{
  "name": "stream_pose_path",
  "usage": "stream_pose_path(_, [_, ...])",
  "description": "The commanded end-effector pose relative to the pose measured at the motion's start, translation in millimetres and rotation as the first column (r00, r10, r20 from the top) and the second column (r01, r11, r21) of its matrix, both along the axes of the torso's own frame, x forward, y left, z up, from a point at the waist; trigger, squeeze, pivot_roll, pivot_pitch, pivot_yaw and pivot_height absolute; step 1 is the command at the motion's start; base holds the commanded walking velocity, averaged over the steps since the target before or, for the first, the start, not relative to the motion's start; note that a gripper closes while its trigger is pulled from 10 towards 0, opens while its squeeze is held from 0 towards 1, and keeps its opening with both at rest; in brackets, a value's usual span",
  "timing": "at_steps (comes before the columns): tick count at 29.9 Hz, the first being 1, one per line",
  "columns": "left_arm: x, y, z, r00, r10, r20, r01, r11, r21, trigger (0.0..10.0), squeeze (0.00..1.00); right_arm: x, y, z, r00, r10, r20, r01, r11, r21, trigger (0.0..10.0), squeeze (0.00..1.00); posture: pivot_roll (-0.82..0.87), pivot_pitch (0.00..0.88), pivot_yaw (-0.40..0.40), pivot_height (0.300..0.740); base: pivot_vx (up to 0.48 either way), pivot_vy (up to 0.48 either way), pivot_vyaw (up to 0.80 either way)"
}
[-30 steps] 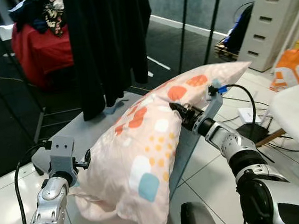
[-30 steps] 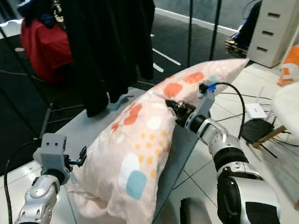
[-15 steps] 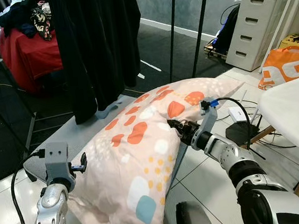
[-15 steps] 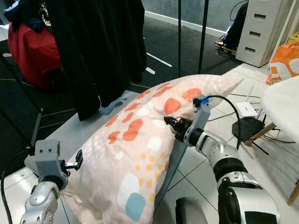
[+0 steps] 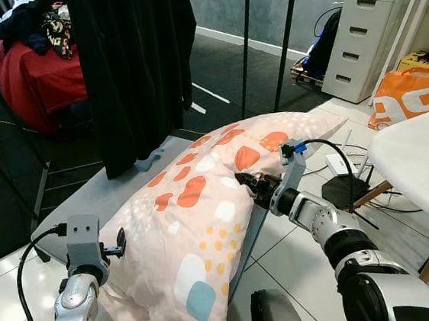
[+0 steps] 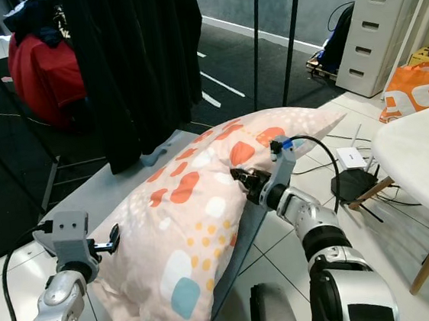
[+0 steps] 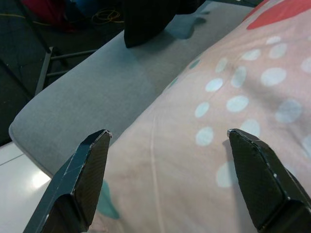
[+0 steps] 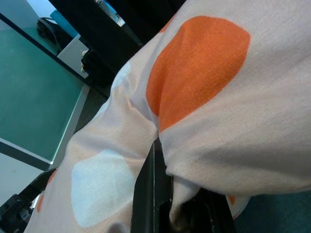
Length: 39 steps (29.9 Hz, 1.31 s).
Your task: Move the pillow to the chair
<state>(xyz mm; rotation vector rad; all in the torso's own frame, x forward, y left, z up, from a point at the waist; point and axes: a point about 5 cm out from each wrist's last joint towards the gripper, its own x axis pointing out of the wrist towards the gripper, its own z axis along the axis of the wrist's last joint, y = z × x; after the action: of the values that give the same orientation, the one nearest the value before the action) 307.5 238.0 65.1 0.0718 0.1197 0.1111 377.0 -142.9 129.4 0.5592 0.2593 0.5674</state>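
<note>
Pillow [image 5: 205,215], spotted, no legible writing

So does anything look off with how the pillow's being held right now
Yes. The pillow hangs lopsided: the right gripper is pinching a fold of its fabric, while the left gripper has open jaws straddling its edge. It droops over the grey platform.

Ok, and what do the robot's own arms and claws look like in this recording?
Both arms are jointed silver metal with black bands at the joints. The left claw sits under a boxy grey wrist block fed by a black cable; its black fingers are broad and taper to a point. The right claw is black too, with a grey wrist bracket, a blue connector and a looping black cable.
</note>
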Motion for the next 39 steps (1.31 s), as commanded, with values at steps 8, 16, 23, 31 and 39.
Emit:
stream_pose_path(8, [1.2, -5.3, 0.3, 1.000, -0.014, 0.005, 0.014, 1.000, 0.007, 10.0, 0.00, 6.2, 1.4, 18.4, 0.999, -0.001, 0.054, 0.000, 1.000, 0.010, 0.0, 0.00, -0.13, 0.000, -0.057, 0.541, 0.000, 0.000, 0.00])
stream_pose_path(16, [1.8, -10.5, -0.1, 1.000, -0.025, 0.008, 0.025, 1.000, 0.008, 10.0, 0.00, 7.8, 4.2, 25.0, 0.997, 0.010, 0.075, -0.011, 1.000, 0.019, 0.0, 0.00, -0.13, 0.000, -0.058, 0.579, 0.000, 0.000, 0.00])
stream_pose_path(23, [1.6, -11.4, -0.6, 1.000, -0.025, 0.007, 0.025, 1.000, 0.002, 10.0, 0.00, 5.0, 6.6, 18.7, 0.998, 0.021, 0.060, -0.022, 1.000, 0.015, 0.0, 0.00, -0.13, 0.000, -0.061, 0.598, 0.000, 0.000, 0.00])
stream_pose_path(31, [2.6, -11.2, -2.9, 1.000, -0.011, -0.018, 0.011, 1.000, -0.011, 10.0, 0.00, 5.5, 7.2, 20.1, 0.998, 0.030, 0.059, -0.031, 0.999, 0.010, 0.0, 0.00, -0.14, 0.000, -0.067, 0.617, -0.448, 0.000, 0.00])
stream_pose_path(39, [1.7, -13.6, -4.3, 1.000, -0.015, -0.010, 0.015, 1.000, -0.014, 10.0, 0.00, 5.6, 6.4, 20.8, 0.998, 0.035, 0.060, -0.035, 0.999, 0.008, 0.0, 0.00, -0.14, 0.000, -0.066, 0.636, -0.076, 0.000, 0.00])
